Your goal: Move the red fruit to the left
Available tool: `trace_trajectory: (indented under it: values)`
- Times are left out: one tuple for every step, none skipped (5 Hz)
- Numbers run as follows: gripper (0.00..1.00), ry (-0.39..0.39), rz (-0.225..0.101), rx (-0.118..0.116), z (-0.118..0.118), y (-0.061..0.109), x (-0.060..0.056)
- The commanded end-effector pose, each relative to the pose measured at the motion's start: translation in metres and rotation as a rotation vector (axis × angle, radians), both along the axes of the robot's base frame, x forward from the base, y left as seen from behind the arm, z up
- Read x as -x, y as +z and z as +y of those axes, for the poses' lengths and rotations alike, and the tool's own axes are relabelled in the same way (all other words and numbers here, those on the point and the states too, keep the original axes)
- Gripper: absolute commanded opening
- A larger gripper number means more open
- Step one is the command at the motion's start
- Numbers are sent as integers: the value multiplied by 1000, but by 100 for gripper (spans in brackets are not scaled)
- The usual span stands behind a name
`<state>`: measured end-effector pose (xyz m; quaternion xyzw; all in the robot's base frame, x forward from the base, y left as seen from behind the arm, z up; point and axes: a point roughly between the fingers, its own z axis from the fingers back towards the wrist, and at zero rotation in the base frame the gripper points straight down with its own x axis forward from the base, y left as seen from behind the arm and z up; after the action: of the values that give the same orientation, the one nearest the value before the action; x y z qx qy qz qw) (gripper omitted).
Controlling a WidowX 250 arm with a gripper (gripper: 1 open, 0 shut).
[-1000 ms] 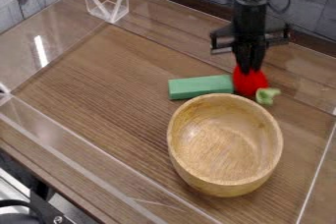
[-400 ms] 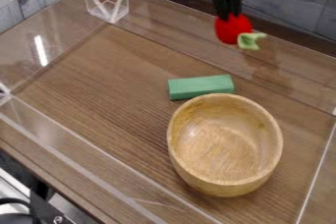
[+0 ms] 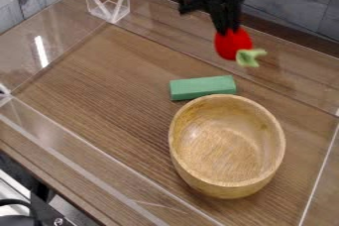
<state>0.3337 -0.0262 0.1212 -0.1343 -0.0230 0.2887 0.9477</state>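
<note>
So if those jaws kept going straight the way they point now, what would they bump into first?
Probably the bare tabletop just under the strawberry they hold, fruit touching first; how high they hang is hard to tell.

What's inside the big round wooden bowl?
Nothing shows inside the wooden bowl; we see its bare bottom and most of its inner wall. The bowl covers the table right underneath it, so what's under there can't be seen.
</note>
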Motion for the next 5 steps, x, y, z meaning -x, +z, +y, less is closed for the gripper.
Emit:
trace_trajectory:
  values:
    - [0,45,-92,-8,-4,20,1]
    - [0,79,-96,-6,17,35,8]
    - [0,114,-98,-14,39,34,12]
    - [0,113,-103,-19,57,24,12]
    - [0,120,-111,-34,84,14,12]
